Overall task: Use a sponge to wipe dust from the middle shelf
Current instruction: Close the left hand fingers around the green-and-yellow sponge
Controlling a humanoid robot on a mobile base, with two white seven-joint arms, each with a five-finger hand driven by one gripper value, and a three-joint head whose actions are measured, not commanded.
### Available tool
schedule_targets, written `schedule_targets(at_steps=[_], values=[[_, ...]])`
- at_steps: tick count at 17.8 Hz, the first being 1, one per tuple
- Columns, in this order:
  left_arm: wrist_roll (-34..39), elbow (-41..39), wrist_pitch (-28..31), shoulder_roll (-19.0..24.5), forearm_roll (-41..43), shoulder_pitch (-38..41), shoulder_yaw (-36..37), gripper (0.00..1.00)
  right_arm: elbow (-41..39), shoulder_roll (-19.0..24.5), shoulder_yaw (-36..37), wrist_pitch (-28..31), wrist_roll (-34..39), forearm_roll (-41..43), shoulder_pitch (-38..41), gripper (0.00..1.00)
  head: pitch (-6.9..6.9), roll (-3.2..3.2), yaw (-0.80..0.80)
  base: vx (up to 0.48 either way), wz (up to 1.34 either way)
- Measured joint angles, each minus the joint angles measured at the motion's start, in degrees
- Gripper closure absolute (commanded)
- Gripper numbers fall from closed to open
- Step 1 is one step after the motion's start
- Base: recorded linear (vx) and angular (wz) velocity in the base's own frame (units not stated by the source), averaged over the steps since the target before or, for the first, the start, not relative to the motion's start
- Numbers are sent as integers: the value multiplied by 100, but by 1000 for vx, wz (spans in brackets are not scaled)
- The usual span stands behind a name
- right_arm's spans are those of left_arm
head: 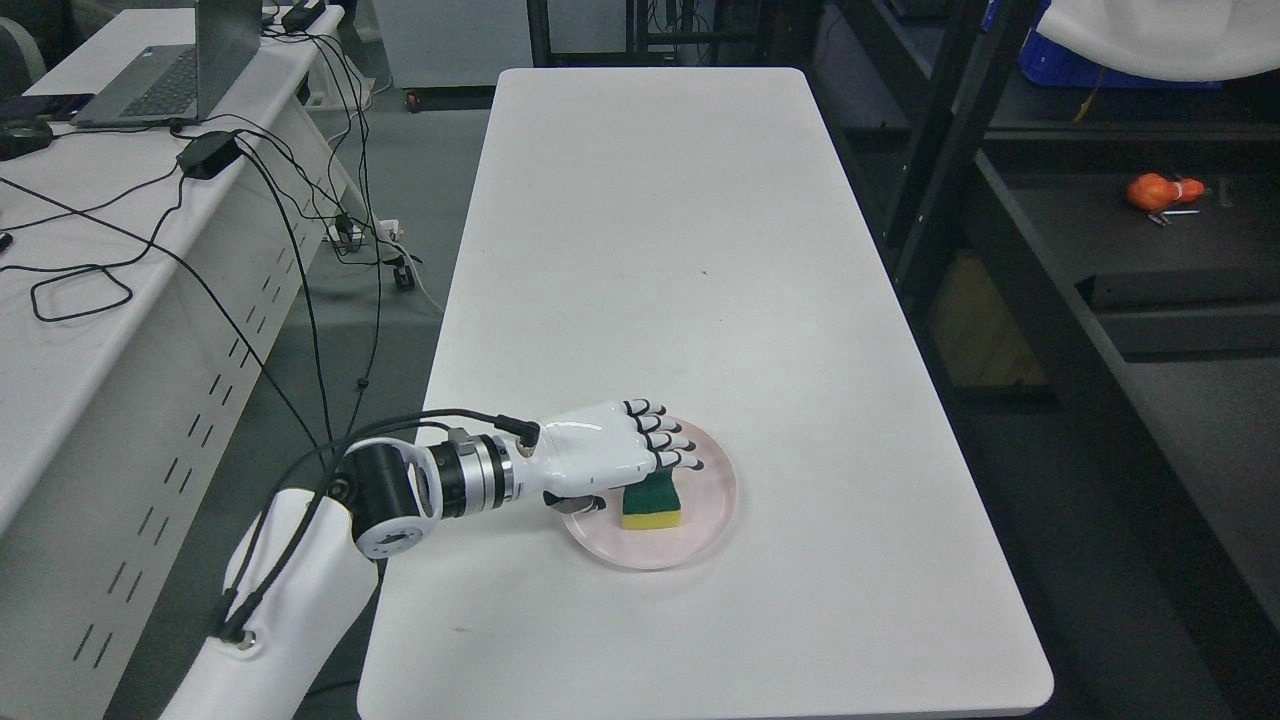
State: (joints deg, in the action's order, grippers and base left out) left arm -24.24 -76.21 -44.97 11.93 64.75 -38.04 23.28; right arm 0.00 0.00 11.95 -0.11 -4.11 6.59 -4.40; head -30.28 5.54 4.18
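Observation:
A green-and-yellow sponge [651,506] rests on a pink plate [712,500] near the front of the white table [660,250]. My left hand [640,470] reaches in from the lower left and sits right over the sponge. Its fingers [668,441] stretch across the sponge's top and far side, and the thumb [577,502] is low on the left. The fingers look loosely extended rather than clamped, and the sponge is still down on the plate. The black shelf rack [1150,250] stands to the right of the table. My right arm is out of sight.
An orange object [1160,190] and a small tool lie on the dark shelf board at the right. A black upright post [935,150] stands close to the table's right edge. At the left, a desk [90,300] carries a laptop, a power brick and trailing cables.

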Motion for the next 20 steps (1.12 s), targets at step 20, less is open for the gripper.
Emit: schedule_targets(at_steps=[20], values=[[0,532,0,-146,343,-253,-223,15,0,0,0,0,0,0,-1,0,0,-95,0,0,0]])
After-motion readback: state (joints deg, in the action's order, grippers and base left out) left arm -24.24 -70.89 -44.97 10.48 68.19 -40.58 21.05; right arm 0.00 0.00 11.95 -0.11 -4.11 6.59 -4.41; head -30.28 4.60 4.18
